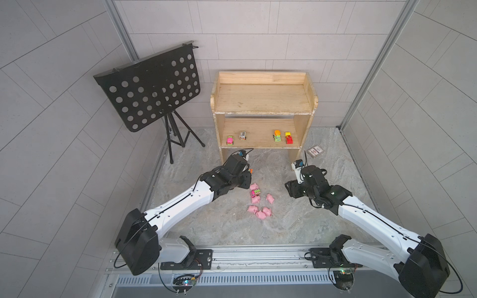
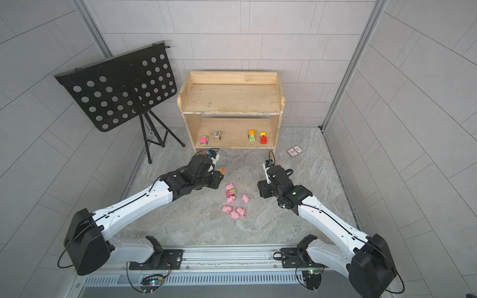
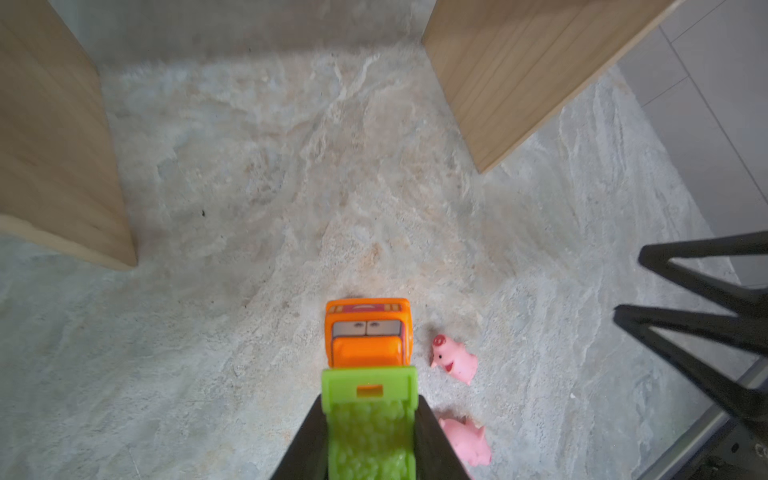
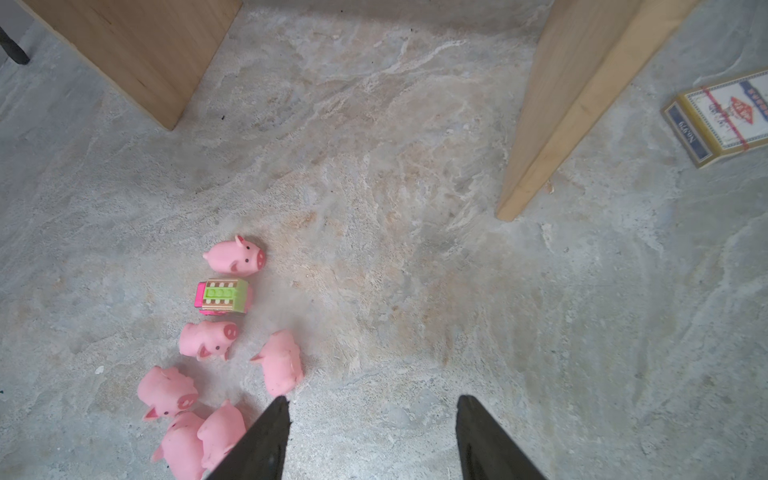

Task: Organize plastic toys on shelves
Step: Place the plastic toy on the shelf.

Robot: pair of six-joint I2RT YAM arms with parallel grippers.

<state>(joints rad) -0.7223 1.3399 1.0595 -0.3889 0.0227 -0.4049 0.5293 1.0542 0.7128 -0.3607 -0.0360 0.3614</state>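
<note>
My left gripper (image 3: 370, 398) is shut on an orange and green toy truck (image 3: 368, 332), held above the floor in front of the shelves (image 1: 263, 113); the truck's orange end (image 2: 221, 170) pokes out past the wrist. My right gripper (image 4: 372, 399) is open and empty, low over the floor just right of the toy pile. Several pink pigs (image 1: 262, 212) and a pink-green vehicle (image 4: 223, 296) lie on the floor between the arms. On the lower shelf stand a pink car (image 1: 230, 140), a grey one (image 1: 243, 135), an orange-green one (image 1: 277, 136) and a red-yellow one (image 1: 289, 137). The top board is bare.
A black perforated music stand (image 1: 149, 87) on a tripod stands left of the shelves; its legs (image 3: 706, 299) are near my left wrist. A card packet (image 4: 723, 116) lies on the floor by the right plank leg (image 4: 561, 124). Grey walls close in the stone floor.
</note>
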